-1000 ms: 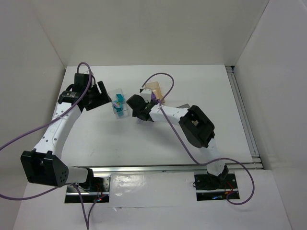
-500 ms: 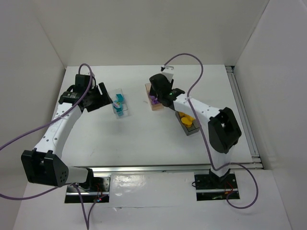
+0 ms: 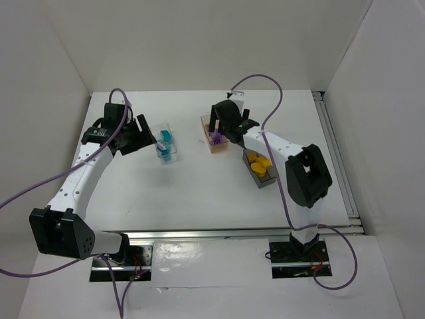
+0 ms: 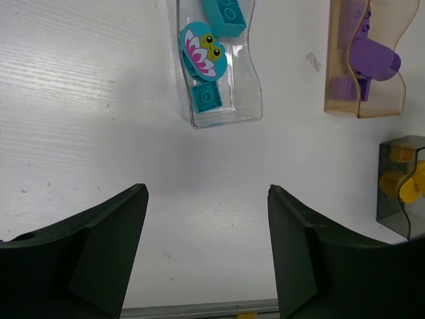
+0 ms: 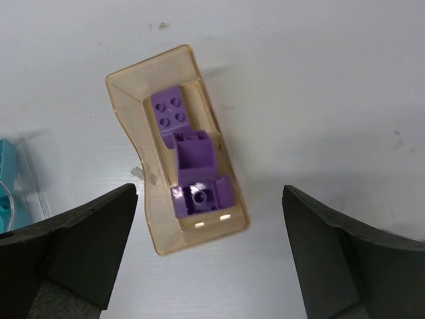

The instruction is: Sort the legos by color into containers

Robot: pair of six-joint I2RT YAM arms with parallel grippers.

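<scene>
1. You had three purple legos [image 5: 189, 159] lying in the orange-tan bin [image 5: 126, 100], straight below the right pincer [image 5: 209, 196], which gaped wide and held nothing.
2. At least three teal legos [image 4: 202, 50] sat in the clear bin [image 4: 249, 100]. At least two yellow legos [image 3: 257, 161] sat in the grey bin [image 4: 392, 193].
3. Your left pincer [image 4: 207, 199] hung wide open and empty near the clear bin.
4. All three bins stood apart on the white tabletop [image 3: 199, 193], with white walls [image 3: 199, 40] around it.
</scene>
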